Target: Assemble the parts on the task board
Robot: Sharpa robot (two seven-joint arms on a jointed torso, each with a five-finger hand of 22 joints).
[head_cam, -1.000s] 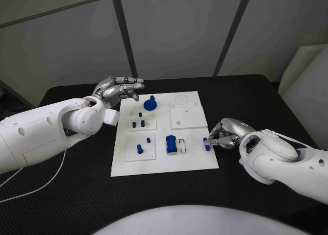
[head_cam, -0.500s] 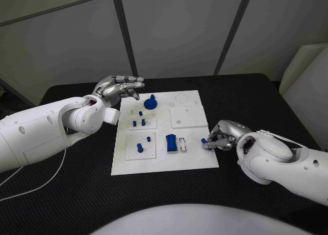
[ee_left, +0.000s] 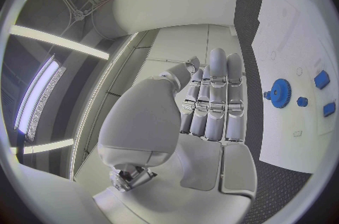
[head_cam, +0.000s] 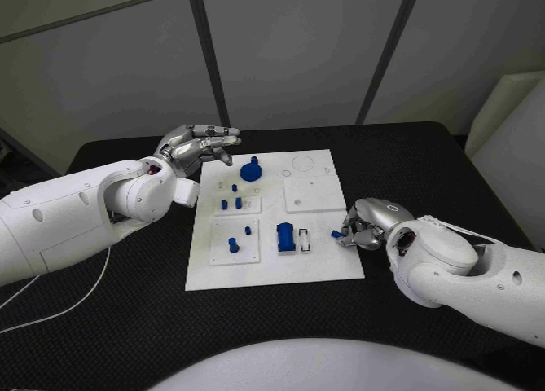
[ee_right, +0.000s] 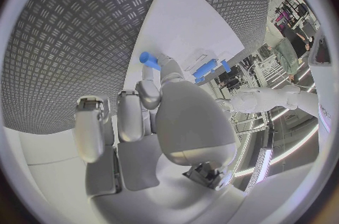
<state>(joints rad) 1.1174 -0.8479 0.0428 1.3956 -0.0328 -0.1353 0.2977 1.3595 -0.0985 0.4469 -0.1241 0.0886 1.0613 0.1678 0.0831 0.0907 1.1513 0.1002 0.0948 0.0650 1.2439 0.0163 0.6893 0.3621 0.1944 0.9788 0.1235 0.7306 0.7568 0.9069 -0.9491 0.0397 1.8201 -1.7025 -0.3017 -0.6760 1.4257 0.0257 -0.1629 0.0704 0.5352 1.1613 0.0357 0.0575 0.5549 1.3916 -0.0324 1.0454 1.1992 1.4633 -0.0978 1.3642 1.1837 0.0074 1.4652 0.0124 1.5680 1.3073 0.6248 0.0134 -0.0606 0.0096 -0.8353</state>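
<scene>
The white task board (head_cam: 319, 265) lies in the middle of the black table. On it are a blue gear (head_cam: 250, 171), small blue pegs (head_cam: 231, 199), more pegs (head_cam: 234, 243) and a blue block (head_cam: 284, 238) beside a white piece (head_cam: 303, 239). My right hand (head_cam: 368, 224) is at the board's right edge and pinches a small blue peg (head_cam: 339, 235) low over the board; the right wrist view shows this peg (ee_right: 149, 60) at the fingertips. My left hand (head_cam: 202, 147) hovers at the board's far left corner, fingers stretched out and holding nothing, with the gear (ee_left: 281, 93) just beyond it.
Black table (head_cam: 413, 155) surrounds the board on all sides. A white cable (head_cam: 61, 305) lies on the table at the near left. Grey wall panels stand behind the table's far edge.
My right hand has shifted slightly in toward the board, the blue peg still pinched in it. The left hand has not moved.
</scene>
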